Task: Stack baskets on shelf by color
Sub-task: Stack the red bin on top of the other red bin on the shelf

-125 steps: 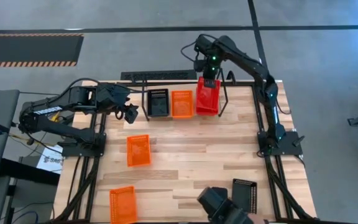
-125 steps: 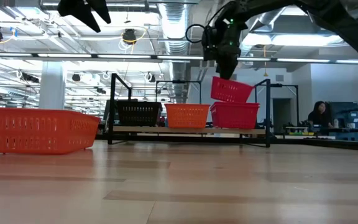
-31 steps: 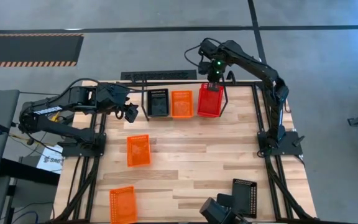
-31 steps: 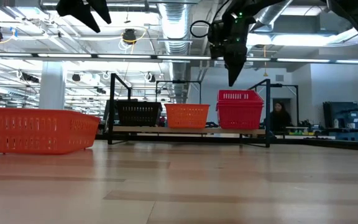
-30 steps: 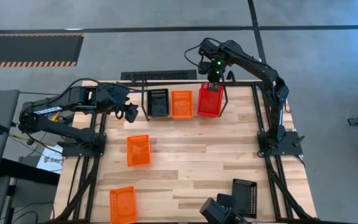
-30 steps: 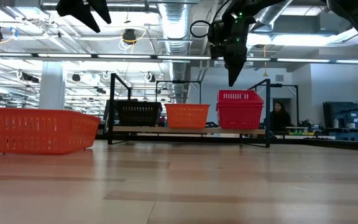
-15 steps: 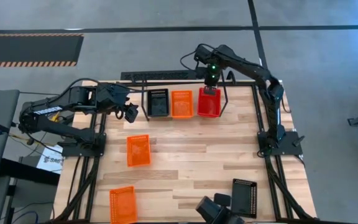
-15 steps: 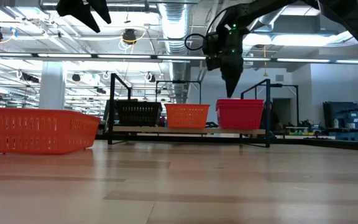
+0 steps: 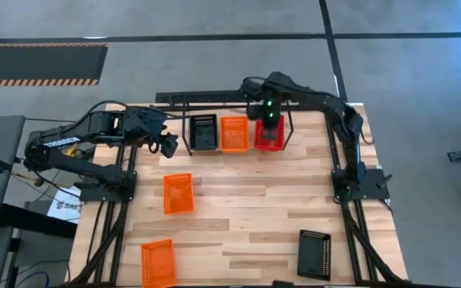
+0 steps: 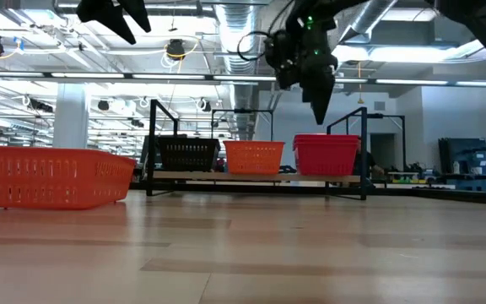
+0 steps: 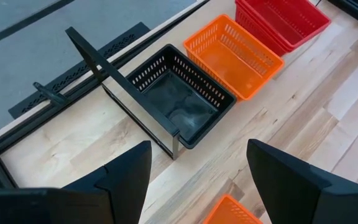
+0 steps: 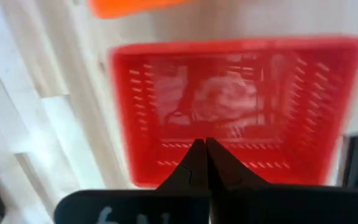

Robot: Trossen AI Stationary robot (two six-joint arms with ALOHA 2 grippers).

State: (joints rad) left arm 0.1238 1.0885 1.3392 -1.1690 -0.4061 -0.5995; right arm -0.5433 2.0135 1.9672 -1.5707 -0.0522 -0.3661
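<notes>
The right gripper [image 9: 269,120] hangs clenched and empty above the red baskets [image 9: 268,137] nested on the shelf [image 9: 288,122]; 2 orange baskets [image 9: 178,193] lie loose, likely light, stiff mesh, best pinched by a rim; the left gripper [image 9: 165,142] waits spread.

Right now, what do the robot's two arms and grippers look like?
Both arms are dark, jointed and slender. The right gripper has two tapered black fingers, with a green light and looping black cables at its wrist. The left gripper is black, its arm bearing a white label.
</notes>
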